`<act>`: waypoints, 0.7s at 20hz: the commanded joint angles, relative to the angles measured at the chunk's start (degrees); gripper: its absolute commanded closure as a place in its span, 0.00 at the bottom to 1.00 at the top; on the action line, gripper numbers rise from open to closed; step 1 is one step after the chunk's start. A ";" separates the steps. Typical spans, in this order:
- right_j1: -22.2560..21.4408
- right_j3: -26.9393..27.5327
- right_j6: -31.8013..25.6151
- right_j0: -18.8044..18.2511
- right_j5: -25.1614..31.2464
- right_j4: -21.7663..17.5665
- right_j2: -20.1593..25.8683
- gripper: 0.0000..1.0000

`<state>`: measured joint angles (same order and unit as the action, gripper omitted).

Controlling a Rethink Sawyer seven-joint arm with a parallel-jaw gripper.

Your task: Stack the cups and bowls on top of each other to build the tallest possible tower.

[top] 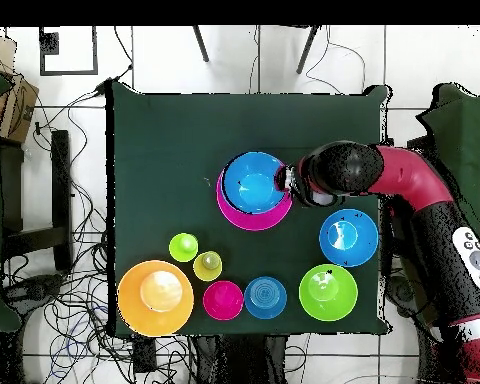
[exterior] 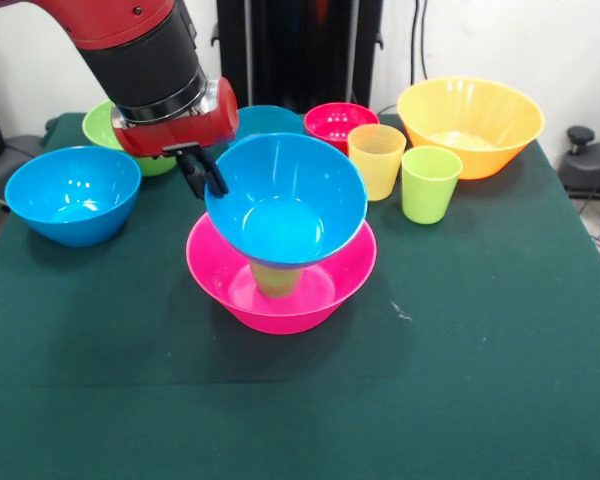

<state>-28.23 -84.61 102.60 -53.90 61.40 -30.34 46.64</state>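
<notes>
The green-clothed desk (exterior: 480,380) carries a wide glossy pink plastic bowl (exterior: 280,285) as the tower's base, probably for stability. Inside it an upturned translucent yellow plastic cup (exterior: 273,277) props a tilted medium blue plastic bowl (exterior: 285,200). The hand (exterior: 204,172) pinches that bowl's rim, its dark fingers closed on the edge, seemingly to level it on the cup.

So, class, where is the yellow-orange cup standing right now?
In the front view the yellow-orange cup stands upright right of the small red bowl, touching the lime cup.
</notes>
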 commanded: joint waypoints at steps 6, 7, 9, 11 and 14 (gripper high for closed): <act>4.07 1.89 -16.17 0.77 -4.71 -4.59 0.82 1.00; 4.28 2.17 -16.35 0.79 -4.79 -4.72 0.78 1.00; 4.62 2.89 -16.88 0.91 -4.74 -4.98 0.71 1.00; 4.62 2.97 -16.96 0.85 -4.91 -5.07 0.66 1.00; 4.59 3.39 -16.86 1.07 -5.10 -5.23 0.57 1.00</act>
<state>-27.69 -84.48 102.60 -53.91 59.52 -30.97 46.67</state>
